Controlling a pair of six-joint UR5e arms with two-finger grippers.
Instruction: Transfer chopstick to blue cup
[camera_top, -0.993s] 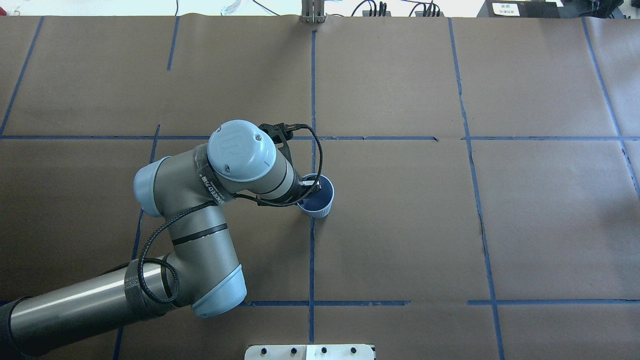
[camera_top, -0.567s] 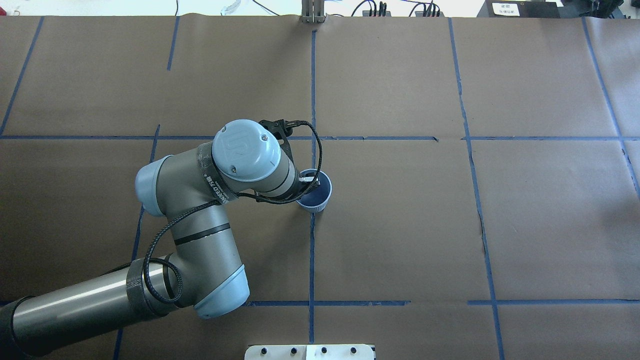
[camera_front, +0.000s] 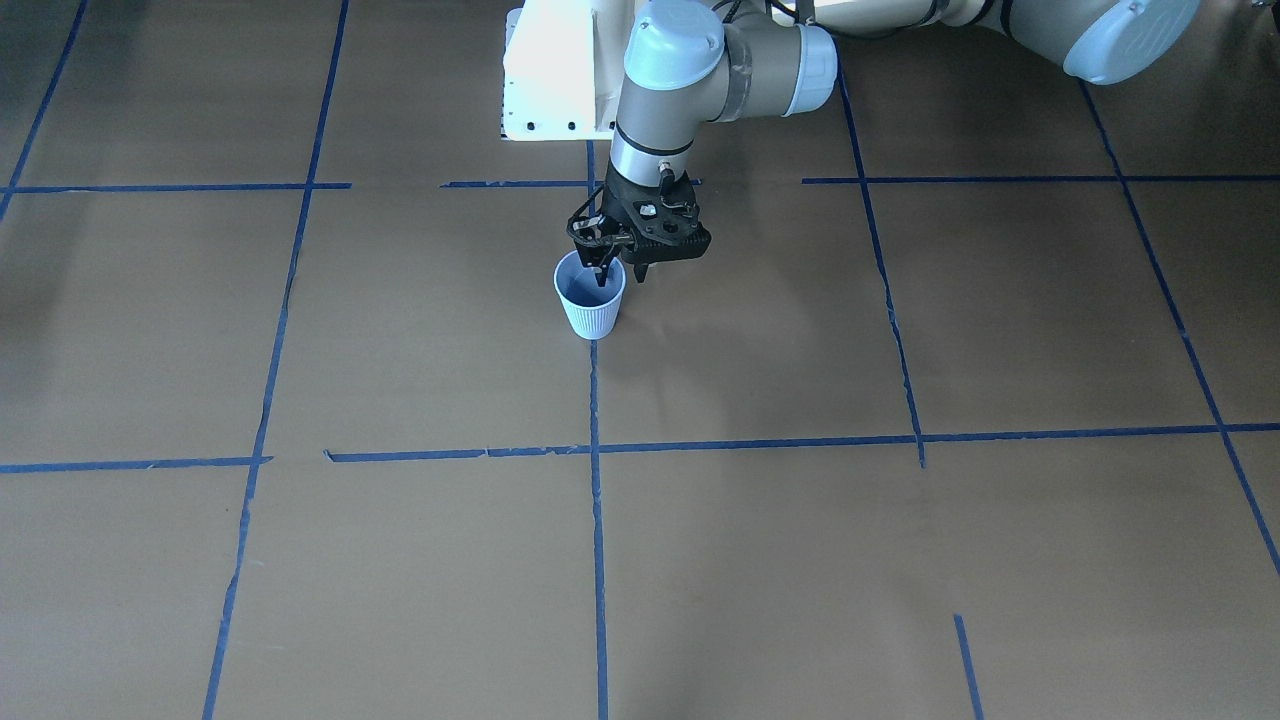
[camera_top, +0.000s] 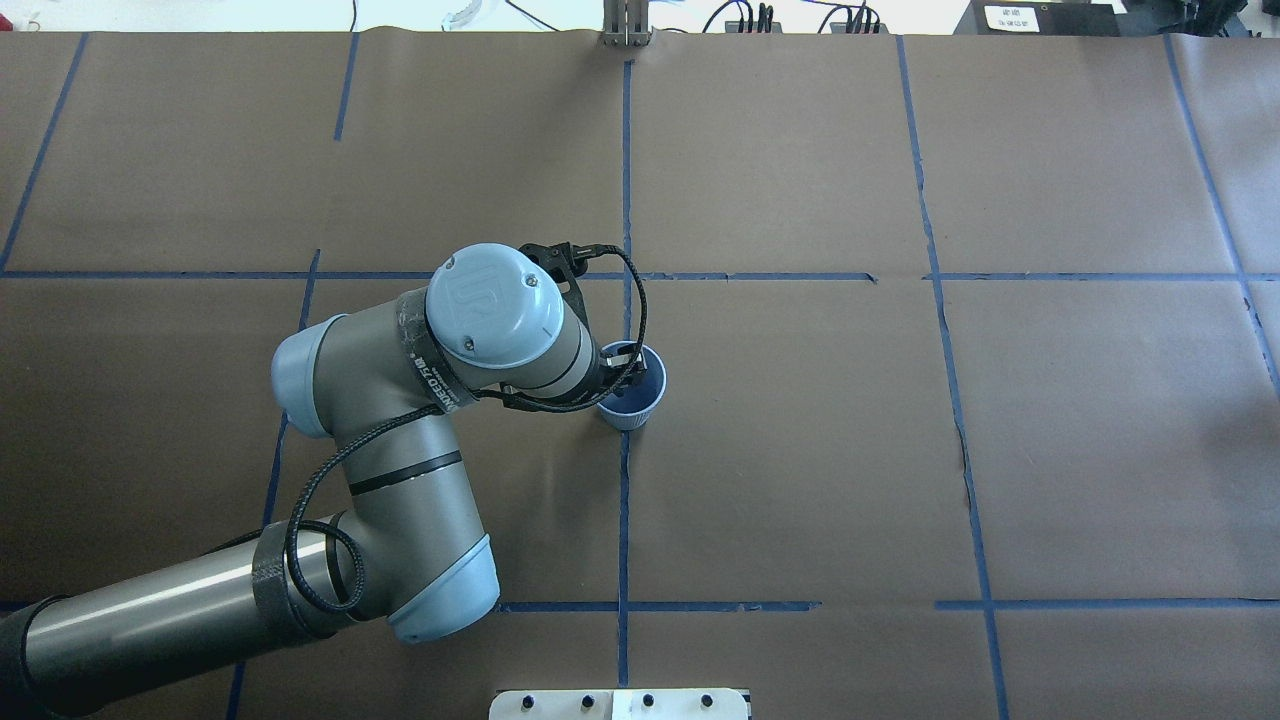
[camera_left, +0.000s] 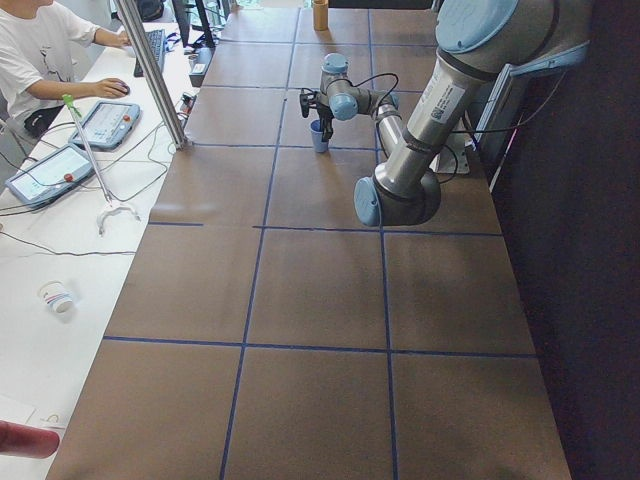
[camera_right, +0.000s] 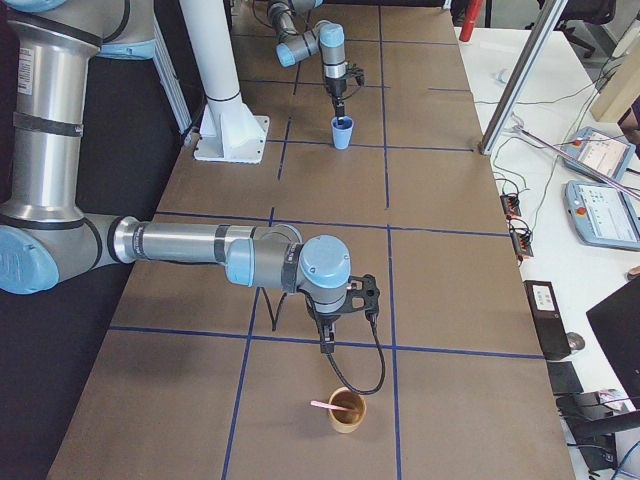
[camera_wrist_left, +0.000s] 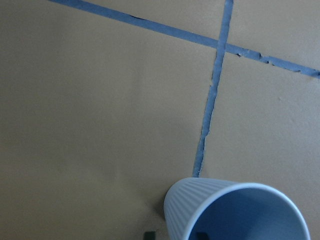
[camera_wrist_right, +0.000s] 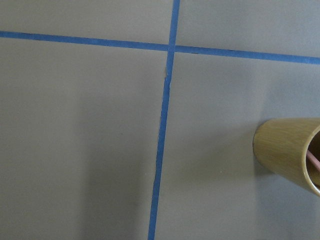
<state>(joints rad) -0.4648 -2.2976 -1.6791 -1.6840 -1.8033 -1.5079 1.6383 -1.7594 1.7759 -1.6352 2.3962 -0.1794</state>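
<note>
Blue cup (camera_top: 640, 395) has shifted slightly, left gripper (camera_front: 620, 275) straddling its rim.

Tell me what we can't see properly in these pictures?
Left gripper: overhead, its own wrist covers it; front view too small to show whether it pinches the rim of the blue cup.
Right gripper: right-side view only, fingers too small.
Chopstick: lower end hidden inside the tan cup.

ribbed blue cup (camera_front: 590, 308) stands upright; pink chopstick (camera_right: 322, 405) seemingly leans in tan cup (camera_right: 345, 423).
</note>
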